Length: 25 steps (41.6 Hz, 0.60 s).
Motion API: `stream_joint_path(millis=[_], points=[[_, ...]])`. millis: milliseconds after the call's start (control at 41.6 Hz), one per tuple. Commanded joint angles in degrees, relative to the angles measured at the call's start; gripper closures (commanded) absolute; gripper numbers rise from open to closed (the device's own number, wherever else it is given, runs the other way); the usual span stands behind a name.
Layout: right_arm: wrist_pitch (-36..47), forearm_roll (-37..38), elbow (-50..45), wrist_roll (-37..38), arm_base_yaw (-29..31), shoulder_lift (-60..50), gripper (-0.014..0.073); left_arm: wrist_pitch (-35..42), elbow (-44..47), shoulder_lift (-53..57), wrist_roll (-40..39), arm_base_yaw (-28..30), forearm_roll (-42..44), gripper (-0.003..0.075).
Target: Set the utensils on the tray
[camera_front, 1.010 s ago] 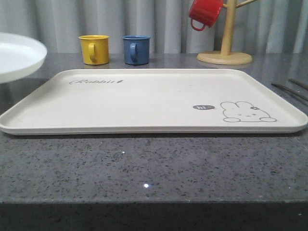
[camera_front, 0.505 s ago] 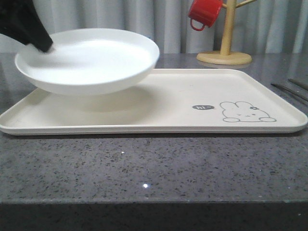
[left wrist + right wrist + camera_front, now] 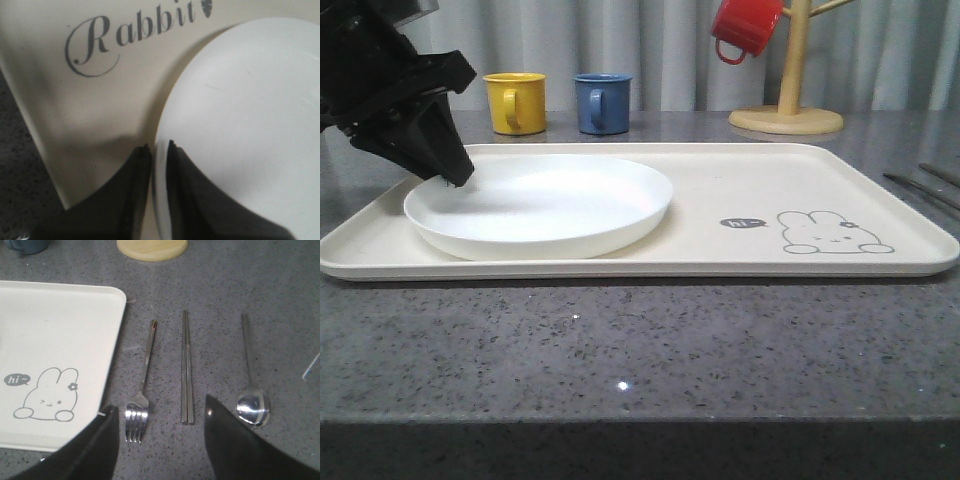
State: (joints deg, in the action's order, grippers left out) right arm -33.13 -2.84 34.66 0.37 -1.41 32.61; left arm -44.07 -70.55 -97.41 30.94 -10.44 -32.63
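The large flat cream rectangular tray (image 3: 720, 190) spans mid-frame on speckled grey stone, its smooth low rim ready for cutlery. On its left half sits the round glossy white plate (image 3: 545, 205), whose rim my left gripper (image 3: 156, 150) is releasing. My right gripper (image 3: 160, 412) hangs spread over the slim silver fork (image 3: 142, 385), chopsticks (image 3: 186, 370) and spoon (image 3: 251, 385), lying parallel right of the tray.
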Motion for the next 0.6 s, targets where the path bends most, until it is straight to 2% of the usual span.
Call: stream_joint_path(millis=[0, 48, 96, 265, 385, 481, 577], points=[[3.8, 0.1, 2.1, -0.4, 0.0, 0.5, 0.0179, 1.0, -1.8, 2.5, 0.0, -0.2, -1.4, 0.0361], [3.8, 0.1, 2.1, -0.4, 0.0, 0.5, 0.0179, 0.3, -2.2, 2.9, 0.0, 0.1, -0.4, 0.0309], [3.8, 0.1, 2.1, -0.4, 0.0, 0.5, 0.0179, -0.7, -3.1, 3.7, 0.0, 0.3, 0.4, 0.0288], [3.8, 0.1, 2.1, -0.4, 0.0, 0.5, 0.0179, -1.4, -4.8, 9.6, -0.1, -0.7, 1.4, 0.0289], [3.8, 0.1, 2.1, -0.4, 0.0, 0.5, 0.0179, -2.5, -4.8, 14.6, -1.2, -5.2, 6.3, 0.0291], [3.8, 0.1, 2.1, -0.4, 0.0, 0.5, 0.0179, -4.1, -4.5, 18.8, -7.3, -10.2, 15.1, 0.0292], [3.8, 0.1, 2.1, -0.4, 0.0, 0.5, 0.0179, -4.6, -2.9, 23.3, -16.7, -15.0, 25.2, 0.0292]])
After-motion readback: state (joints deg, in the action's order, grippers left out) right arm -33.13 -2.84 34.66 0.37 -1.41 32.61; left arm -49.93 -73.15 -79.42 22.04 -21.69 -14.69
